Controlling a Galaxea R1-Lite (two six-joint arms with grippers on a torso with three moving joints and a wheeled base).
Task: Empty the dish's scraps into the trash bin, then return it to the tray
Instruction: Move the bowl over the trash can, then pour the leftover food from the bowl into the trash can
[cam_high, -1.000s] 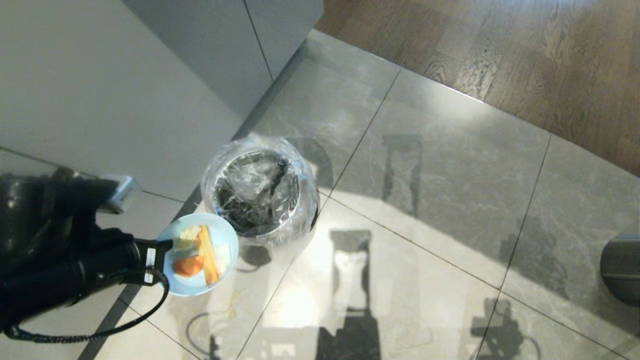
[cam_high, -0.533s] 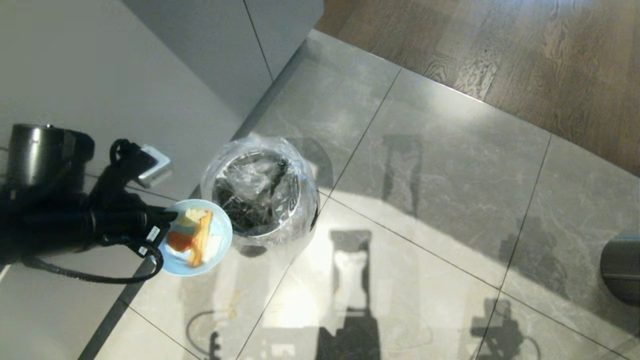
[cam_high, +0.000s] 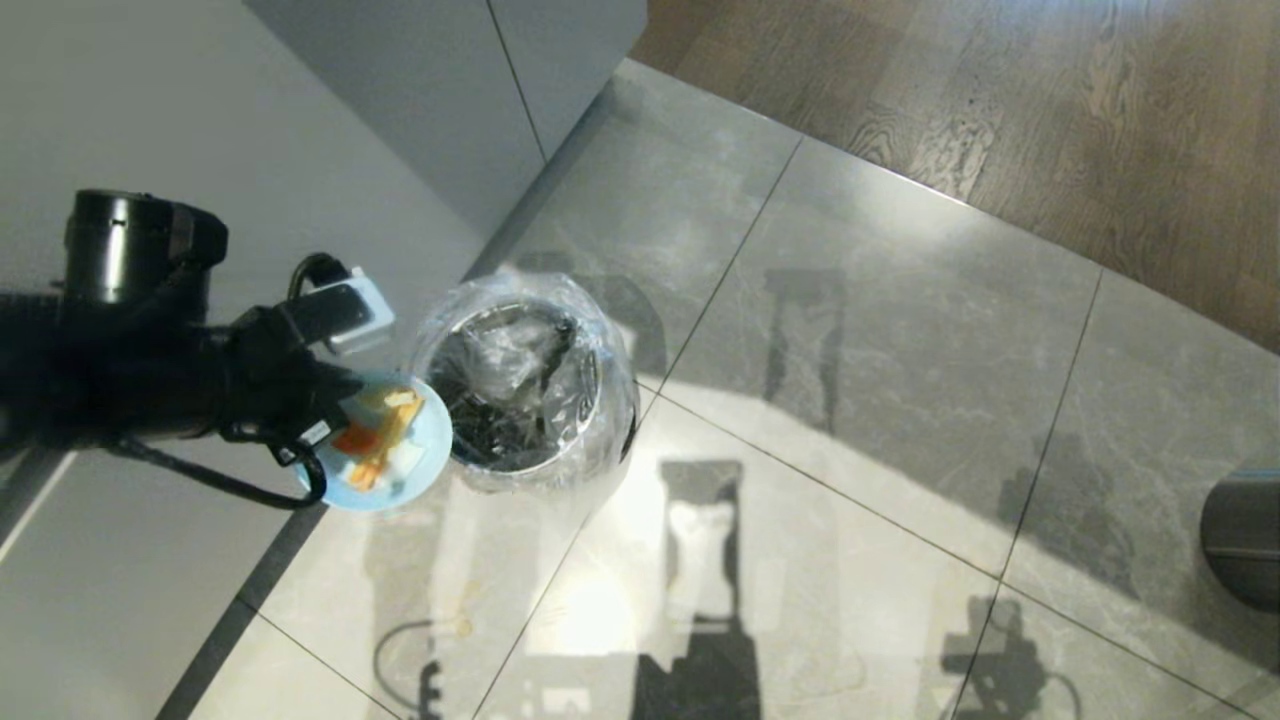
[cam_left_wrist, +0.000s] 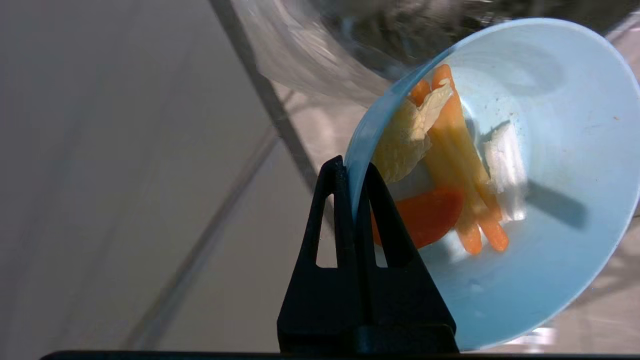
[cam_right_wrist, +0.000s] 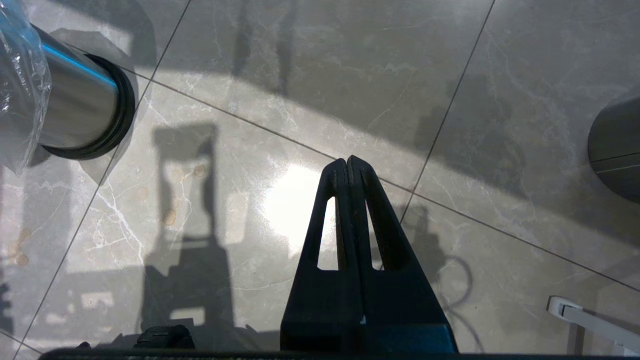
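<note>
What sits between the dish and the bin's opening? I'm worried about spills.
Nothing solid. In the head view the dish, pinched at its rim by the left tool, overlaps the trash bin edge; only the crinkled bag lies there.

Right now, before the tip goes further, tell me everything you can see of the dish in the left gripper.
The dish is a small round bowl, pale blue, smooth and glossy like plastic or glazed ware. The left gripper is shut on its rim, one finger inside and one outside. It hangs tilted in the air beside the trash bin, its far edge close to the bag-lined rim. The scraps are still inside: orange carrot sticks, an orange slice, pale yellowish and white bits. Nothing else touches it.
</note>
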